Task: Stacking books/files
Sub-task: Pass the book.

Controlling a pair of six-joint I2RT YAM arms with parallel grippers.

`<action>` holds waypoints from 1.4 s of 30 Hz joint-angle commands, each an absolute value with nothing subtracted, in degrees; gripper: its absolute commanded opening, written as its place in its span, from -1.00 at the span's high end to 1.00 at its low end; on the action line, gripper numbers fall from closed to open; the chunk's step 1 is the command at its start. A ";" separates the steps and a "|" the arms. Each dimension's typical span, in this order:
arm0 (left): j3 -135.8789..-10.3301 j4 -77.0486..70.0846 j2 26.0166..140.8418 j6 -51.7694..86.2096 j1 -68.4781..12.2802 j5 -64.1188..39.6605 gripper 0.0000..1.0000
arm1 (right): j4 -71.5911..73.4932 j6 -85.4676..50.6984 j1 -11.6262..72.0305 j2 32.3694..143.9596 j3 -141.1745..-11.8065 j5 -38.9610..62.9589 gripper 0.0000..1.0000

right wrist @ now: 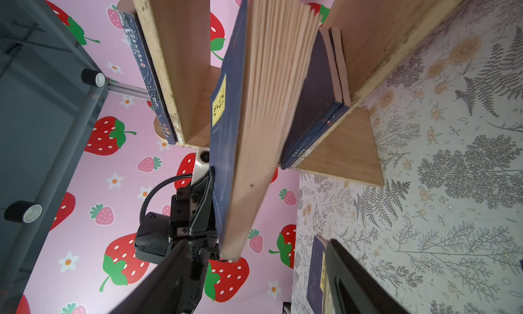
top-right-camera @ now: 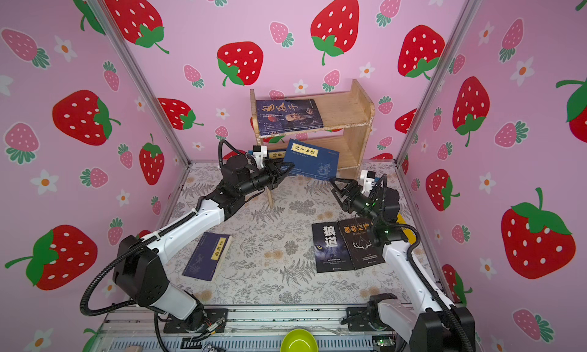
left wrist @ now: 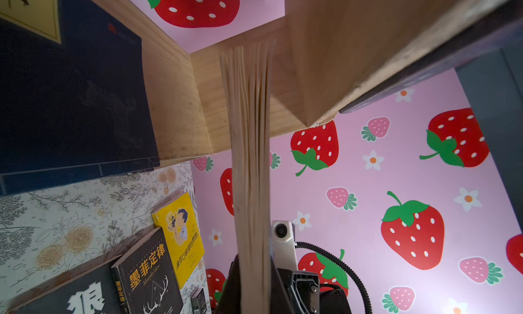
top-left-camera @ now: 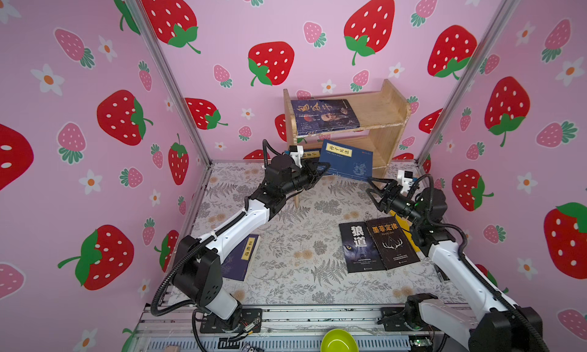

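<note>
**Top views.** My left gripper (top-left-camera: 324, 168) is clamped on the near-left corner of a thin navy paperback with a yellow title label (top-left-camera: 347, 163). The book is held tilted at the mouth of the lower shelf of a pale wooden two-tier rack (top-left-camera: 392, 112), which stands at the far edge of the fern-printed table cover (top-left-camera: 286, 239). My right gripper (top-left-camera: 370, 185) hangs just beside the book's near-right corner, jaws spread, holding nothing. A blue portrait-cover book (top-left-camera: 324, 117) lies on the top shelf. Two black paperbacks (top-left-camera: 360, 248) lie side by side near the right edge, and another navy book (top-right-camera: 206, 255) lies near the left edge.

**Left wrist view.** The held book's cream page block (left wrist: 249, 156) runs between my left fingers (left wrist: 230, 287). A yellow paperback (left wrist: 181, 233) lies beside the black ones.

**Right wrist view.** My right fingers (right wrist: 353, 278) stand wide apart. Two more navy books (right wrist: 317, 128) lie on the lower shelf.
</note>
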State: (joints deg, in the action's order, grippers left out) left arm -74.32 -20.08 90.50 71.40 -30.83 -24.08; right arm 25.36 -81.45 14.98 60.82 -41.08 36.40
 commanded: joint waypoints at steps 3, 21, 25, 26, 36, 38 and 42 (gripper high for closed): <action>-72.80 -26.35 88.99 75.10 -30.50 -14.52 1.00 | 33.12 -84.51 18.44 64.59 -42.94 27.60 -0.50; -69.34 -21.94 84.73 73.05 -31.73 -8.57 1.00 | 44.35 -87.61 22.54 78.54 -49.37 21.40 0.09; -69.54 -21.45 84.76 72.77 -31.70 -8.61 1.00 | 46.15 -88.24 22.82 80.45 -50.52 20.90 0.11; -69.52 -21.29 84.88 72.87 -31.72 -8.78 1.00 | 46.50 -88.56 22.93 80.97 -50.83 20.92 0.16; -69.44 -19.82 84.71 72.60 -31.72 -9.56 0.80 | 48.57 -89.73 23.48 85.29 -53.46 19.85 0.66; -69.45 -18.02 83.85 71.65 -31.45 -9.32 0.32 | 47.87 -88.91 23.08 86.01 -54.44 19.73 0.71; -68.02 -13.72 80.47 69.74 -29.57 -8.79 -0.31 | 45.65 -86.20 21.18 87.77 -57.25 21.29 0.75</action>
State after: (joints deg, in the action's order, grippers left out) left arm -68.66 -15.22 84.68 71.50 -30.96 -9.17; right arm 44.60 -87.66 22.57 86.91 -54.11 21.26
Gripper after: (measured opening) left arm 0.611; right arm 0.138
